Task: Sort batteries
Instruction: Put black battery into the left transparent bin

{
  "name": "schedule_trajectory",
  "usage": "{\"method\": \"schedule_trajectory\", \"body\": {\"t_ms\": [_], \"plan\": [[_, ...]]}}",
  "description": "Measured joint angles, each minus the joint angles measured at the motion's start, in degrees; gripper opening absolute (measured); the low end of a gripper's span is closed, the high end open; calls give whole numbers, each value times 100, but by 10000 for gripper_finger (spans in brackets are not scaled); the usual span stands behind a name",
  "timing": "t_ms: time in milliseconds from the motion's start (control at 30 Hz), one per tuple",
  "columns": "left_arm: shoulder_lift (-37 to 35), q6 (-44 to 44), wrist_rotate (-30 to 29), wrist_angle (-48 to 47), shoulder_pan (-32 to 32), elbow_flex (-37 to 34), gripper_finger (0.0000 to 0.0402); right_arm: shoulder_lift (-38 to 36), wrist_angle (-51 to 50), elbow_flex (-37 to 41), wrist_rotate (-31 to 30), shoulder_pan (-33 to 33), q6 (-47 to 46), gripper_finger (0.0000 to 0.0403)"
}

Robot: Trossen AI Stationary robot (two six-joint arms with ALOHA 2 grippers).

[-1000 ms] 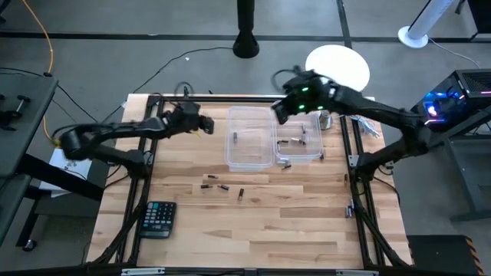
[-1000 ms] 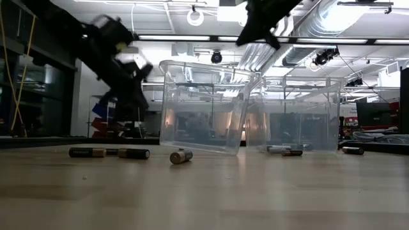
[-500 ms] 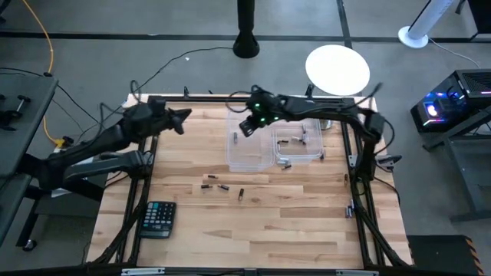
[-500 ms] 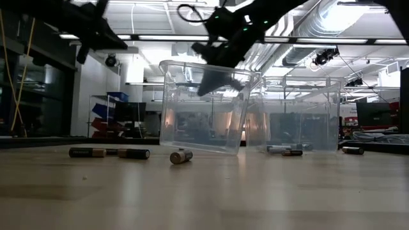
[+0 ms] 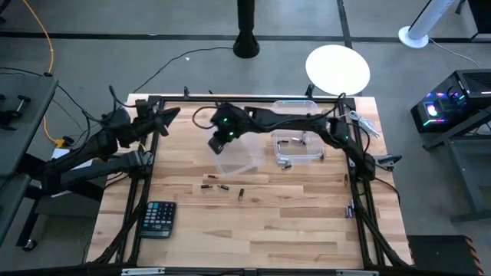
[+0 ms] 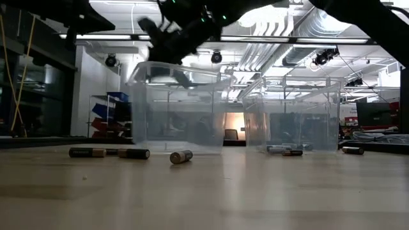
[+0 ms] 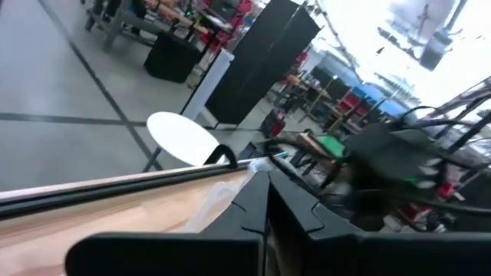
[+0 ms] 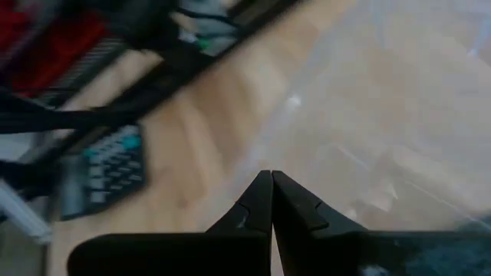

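Clear plastic bins: the right one point(image 5: 298, 147) holds a few batteries point(image 5: 290, 141); the left bin point(image 5: 235, 153) holds one. Loose batteries point(image 5: 221, 188) lie on the wood nearby, unsorted. Right gripper point(image 5: 215, 143), fingers together, empty, over the left bin. Left gripper point(image 5: 170, 115) pinched closed, empty, at the table's far left edge.
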State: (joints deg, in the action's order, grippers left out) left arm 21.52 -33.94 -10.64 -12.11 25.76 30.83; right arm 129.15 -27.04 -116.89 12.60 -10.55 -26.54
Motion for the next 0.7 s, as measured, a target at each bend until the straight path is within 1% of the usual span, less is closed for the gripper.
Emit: {"method": "schedule_trajectory", "body": {"t_ms": [133, 233, 300, 400, 467, 600, 700], "plan": [[-3, 7, -47, -223, 0, 0, 0, 238, -54, -730, 273, 171, 278, 0], [0, 9, -60, -431, 0, 0, 0, 254, -391, -1174, 281, 180, 564, 0], [-1, 11, -104, -574, 0, 0, 0, 182, -855, -1469, 97, 125, 742, 0], [4, 9, -338, -992, 4, 0, 0, 53, -1690, -1826, -412, -7, 1161, 0], [33, -31, -530, -1370, 4, 0, 0, -110, -2087, -1723, -560, -134, 1319, 0], [59, -474, -784, -2228, 4, 0, 0, -231, -2993, -1444, -672, -393, 1462, 0], [61, -781, -926, -2798, 4, 0, 0, -269, -3469, -1432, -1041, -537, 1666, 0]]}}
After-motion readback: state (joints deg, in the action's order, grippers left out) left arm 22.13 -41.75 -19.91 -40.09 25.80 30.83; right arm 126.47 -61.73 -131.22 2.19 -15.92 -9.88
